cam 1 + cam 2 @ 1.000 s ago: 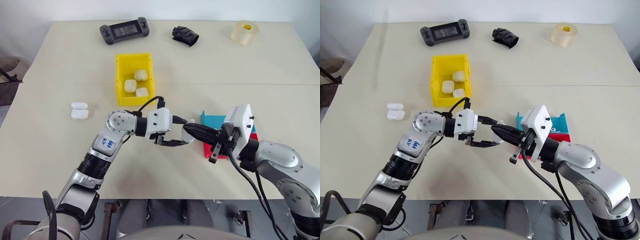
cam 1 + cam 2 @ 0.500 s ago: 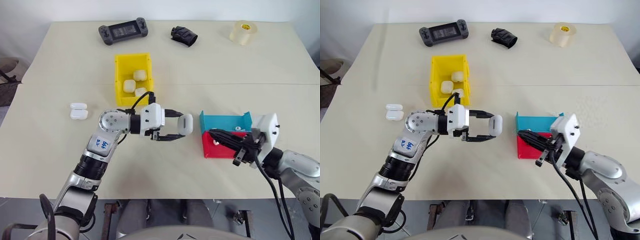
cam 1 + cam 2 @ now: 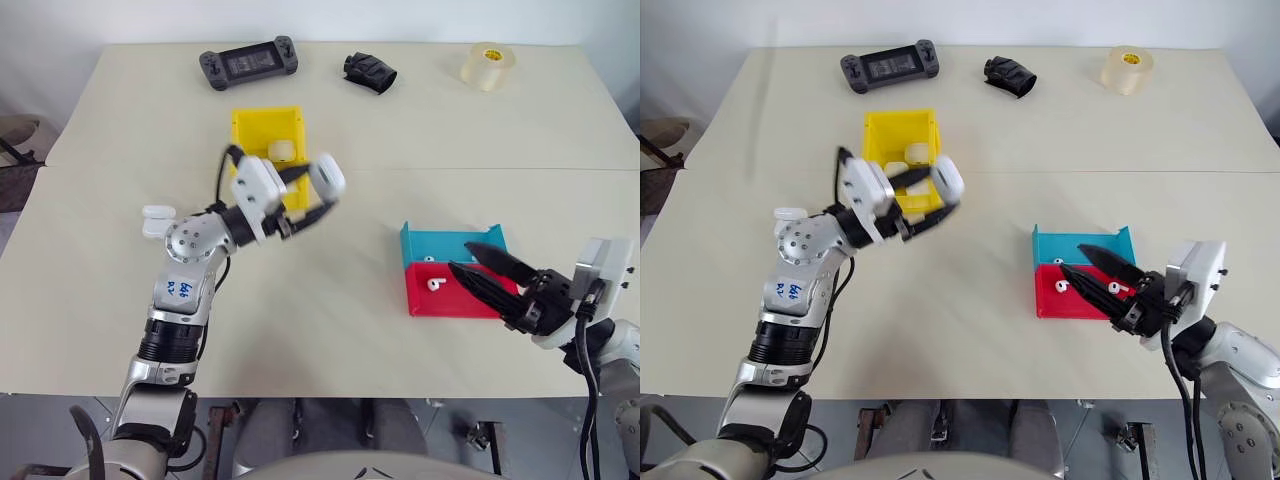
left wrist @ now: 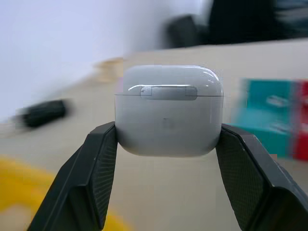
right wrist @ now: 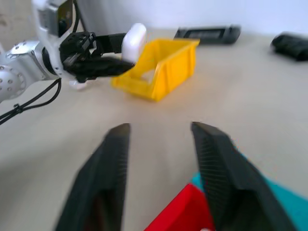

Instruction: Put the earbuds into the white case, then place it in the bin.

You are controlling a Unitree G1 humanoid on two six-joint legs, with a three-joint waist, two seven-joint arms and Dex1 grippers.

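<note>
Left eye view: yellow bin (image 3: pixel 252 133) on the table (image 3: pixel 120 110), just beyond the left gripper (image 3: pixel 322 196), which pinches the white case (image 3: pixel 328 177) lid-closed, raised near the bin's front corner. Right gripper (image 3: pixel 485 276) parted, empty, over the red tray (image 3: pixel 425 300); probably two earbuds (image 3: pixel 433 285) there.
</note>
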